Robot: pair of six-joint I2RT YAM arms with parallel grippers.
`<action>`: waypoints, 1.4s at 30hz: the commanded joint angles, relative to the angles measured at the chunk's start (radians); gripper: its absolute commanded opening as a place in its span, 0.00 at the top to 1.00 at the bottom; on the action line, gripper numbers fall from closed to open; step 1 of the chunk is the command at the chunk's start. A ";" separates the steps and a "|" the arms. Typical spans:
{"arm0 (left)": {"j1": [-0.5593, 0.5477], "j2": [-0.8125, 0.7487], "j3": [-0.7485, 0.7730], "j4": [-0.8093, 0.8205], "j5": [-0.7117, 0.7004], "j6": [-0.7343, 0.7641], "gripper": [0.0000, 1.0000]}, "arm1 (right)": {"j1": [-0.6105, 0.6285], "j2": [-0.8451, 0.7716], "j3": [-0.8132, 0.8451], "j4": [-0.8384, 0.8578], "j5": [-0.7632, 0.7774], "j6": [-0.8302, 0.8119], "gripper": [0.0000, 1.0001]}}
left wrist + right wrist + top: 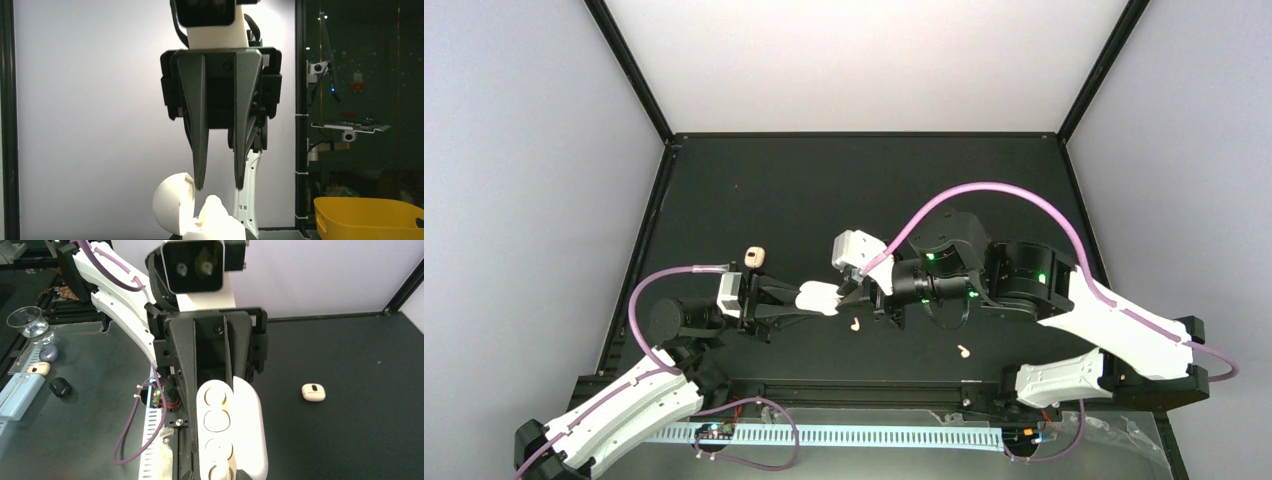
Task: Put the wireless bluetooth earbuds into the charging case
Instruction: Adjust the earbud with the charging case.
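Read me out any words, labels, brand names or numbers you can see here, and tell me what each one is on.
No text can be read.
The charging case shows no print.
The small red label in the left wrist view's background is too blurred to read.

- Charging case (247,435), lower centre of the right wrist view: I read it as smooth, glossy white plastic.
- Wireless bluetooth earbuds (854,324) (964,351): cream-white, plastic-looking; too small for me to judge the finish.
- Table (824,190): matt black top.
- Right gripper (220,186): fingers (196,125) of matt dark grey plastic.
- Bin (367,215), lower right of the left wrist view: smooth yellow plastic.
- Cable (984,188): glossy purple sheath.
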 commanded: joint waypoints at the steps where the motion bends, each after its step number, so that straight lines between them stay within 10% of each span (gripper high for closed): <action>1: -0.008 -0.012 0.016 0.006 -0.008 0.038 0.98 | 0.001 -0.028 0.062 -0.023 0.005 0.008 0.77; 16: -0.009 -0.015 0.026 -0.006 0.002 0.044 0.98 | 0.001 -0.055 -0.041 0.134 0.265 0.085 0.38; 42: -0.009 -0.027 0.031 0.000 -0.004 0.043 0.98 | 0.001 -0.002 -0.063 0.079 0.204 0.088 0.37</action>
